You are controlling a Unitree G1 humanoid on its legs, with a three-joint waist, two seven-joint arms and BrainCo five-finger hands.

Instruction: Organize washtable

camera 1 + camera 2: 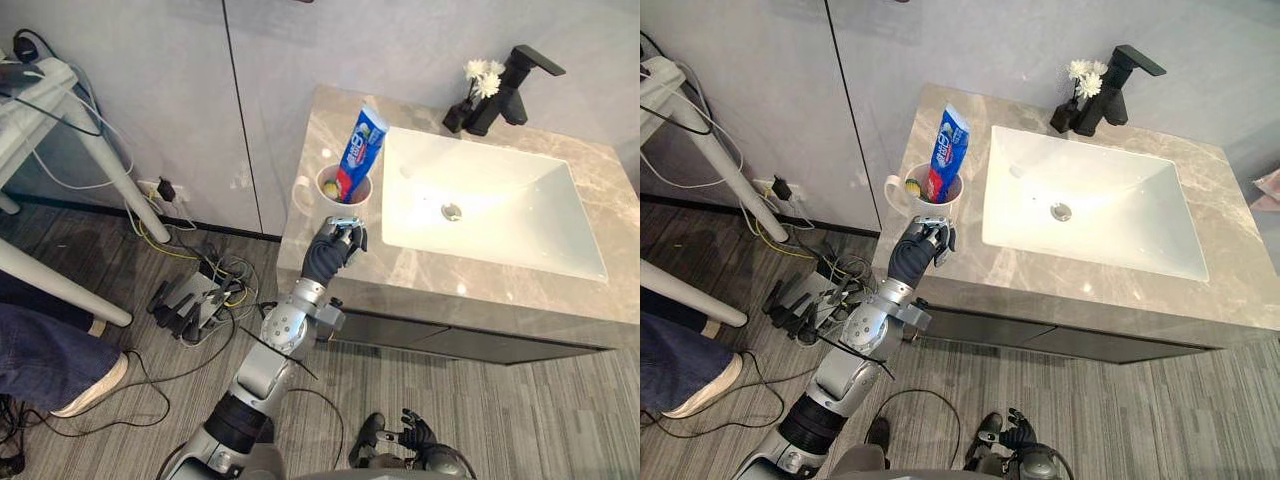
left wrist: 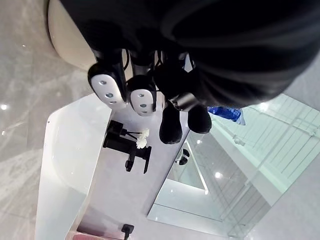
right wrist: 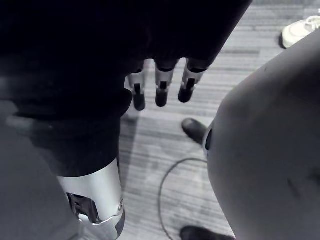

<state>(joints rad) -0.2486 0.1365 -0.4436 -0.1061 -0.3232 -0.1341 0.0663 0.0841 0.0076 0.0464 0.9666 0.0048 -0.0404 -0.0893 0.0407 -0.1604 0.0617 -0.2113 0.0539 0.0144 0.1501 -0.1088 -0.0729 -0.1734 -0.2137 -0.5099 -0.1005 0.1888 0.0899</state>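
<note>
A white cup stands at the front left of the marble washtable. A blue and red toothpaste tube leans upright in it, beside something small and yellow. My left hand hovers over the counter's front edge just in front of the cup, fingers curled with nothing in them; its fingers show the same curl in the left wrist view. My right hand hangs low by my side above the floor, its fingers relaxed and holding nothing.
A white basin fills the middle of the counter. A black faucet and a small dark vase of white flowers stand behind it. A router with cables lies on the floor, near a person's leg and shoe.
</note>
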